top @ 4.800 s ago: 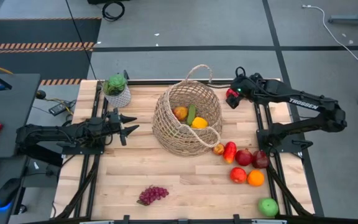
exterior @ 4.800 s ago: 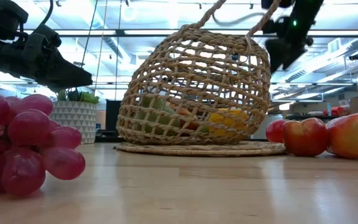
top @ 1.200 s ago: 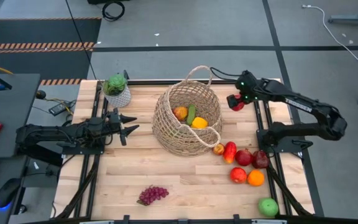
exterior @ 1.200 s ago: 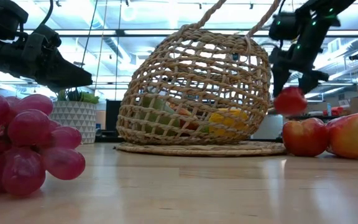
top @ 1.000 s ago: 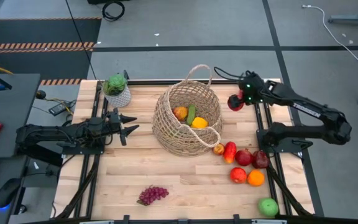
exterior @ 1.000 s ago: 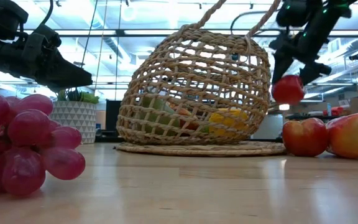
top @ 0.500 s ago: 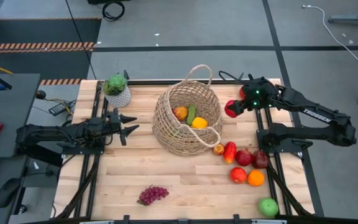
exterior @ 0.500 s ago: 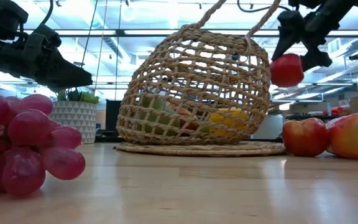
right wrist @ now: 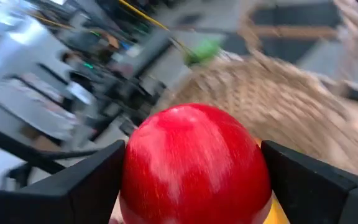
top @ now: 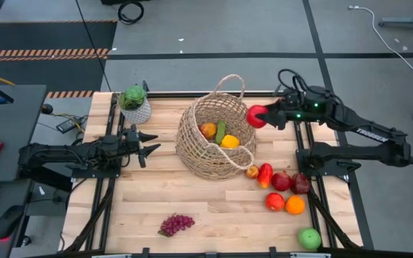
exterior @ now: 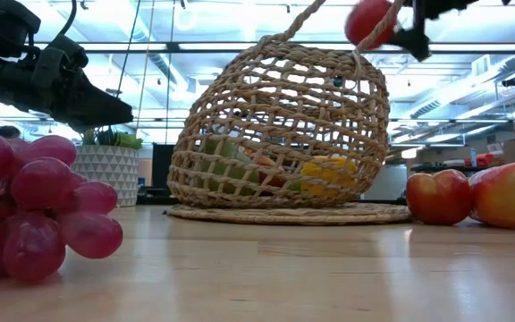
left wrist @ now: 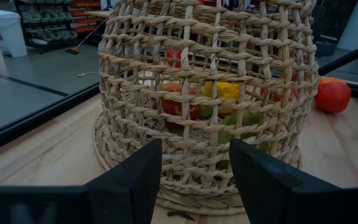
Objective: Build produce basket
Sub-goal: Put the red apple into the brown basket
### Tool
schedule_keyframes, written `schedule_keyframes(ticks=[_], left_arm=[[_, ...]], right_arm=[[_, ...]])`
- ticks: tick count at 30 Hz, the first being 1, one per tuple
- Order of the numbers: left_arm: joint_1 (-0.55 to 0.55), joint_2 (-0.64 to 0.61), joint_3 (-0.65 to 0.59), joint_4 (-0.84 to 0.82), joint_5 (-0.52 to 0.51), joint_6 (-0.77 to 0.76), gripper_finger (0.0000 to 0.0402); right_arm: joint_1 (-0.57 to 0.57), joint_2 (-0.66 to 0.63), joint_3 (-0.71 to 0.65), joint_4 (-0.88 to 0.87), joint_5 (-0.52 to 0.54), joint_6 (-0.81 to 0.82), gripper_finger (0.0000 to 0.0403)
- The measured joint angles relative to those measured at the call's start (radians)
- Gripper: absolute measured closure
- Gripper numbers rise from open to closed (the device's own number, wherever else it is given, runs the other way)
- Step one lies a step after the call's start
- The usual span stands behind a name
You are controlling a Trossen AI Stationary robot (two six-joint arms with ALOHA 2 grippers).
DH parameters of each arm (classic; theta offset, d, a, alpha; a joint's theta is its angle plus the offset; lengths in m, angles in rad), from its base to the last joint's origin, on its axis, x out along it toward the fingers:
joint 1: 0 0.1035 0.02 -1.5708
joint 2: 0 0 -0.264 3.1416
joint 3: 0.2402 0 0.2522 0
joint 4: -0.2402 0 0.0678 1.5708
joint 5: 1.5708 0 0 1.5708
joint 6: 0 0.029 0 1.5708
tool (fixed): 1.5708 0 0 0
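The tan wicker basket (top: 216, 136) stands mid-table with an apple, a cucumber and a yellow pepper (top: 229, 141) inside. My right gripper (top: 265, 117) is shut on a red apple (top: 256, 116) just right of the basket's rim, high above the table; the apple also shows in the low view (exterior: 369, 21) and the right wrist view (right wrist: 194, 165). My left gripper (top: 148, 142) is open and empty, left of the basket (left wrist: 210, 99). More apples, an orange (top: 295, 205) and a green apple (top: 309, 238) lie on the table at the right. Purple grapes (top: 176, 224) lie near the front. My right gripper pinches the red apple by its two opposite sides (right wrist: 135, 155) between its two fingers. The fingers come about level from the table's right side. The apple is lifted clear, beside the basket's right rim.
A green plant in a white pot (top: 135, 104) stands at the far left of the table. The basket's loop handles (top: 229, 82) stick up at its far and near sides. Bare wood lies left of the grapes and in front of the basket.
My right gripper has carried the red apple up and a little toward the table's left, to the basket's right rim. It stays shut on the apple.
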State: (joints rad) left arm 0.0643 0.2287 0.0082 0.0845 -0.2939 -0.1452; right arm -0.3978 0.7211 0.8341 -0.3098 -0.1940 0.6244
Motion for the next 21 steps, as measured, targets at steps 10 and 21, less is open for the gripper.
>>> schedule_keyframes(ticks=[10, 21], left_arm=[[0.0, 0.0, 0.0, 0.0, 0.0, 0.0, 0.0205], [0.0, 0.0, 0.0, 0.0, 0.0, 0.0, 0.0205]], right_arm=[[0.119, 0.113, 0.0, 0.271, 0.117, -0.184, 0.0034], [0.338, 0.26, 0.0, 0.539, 0.382, -0.645, 0.0034]])
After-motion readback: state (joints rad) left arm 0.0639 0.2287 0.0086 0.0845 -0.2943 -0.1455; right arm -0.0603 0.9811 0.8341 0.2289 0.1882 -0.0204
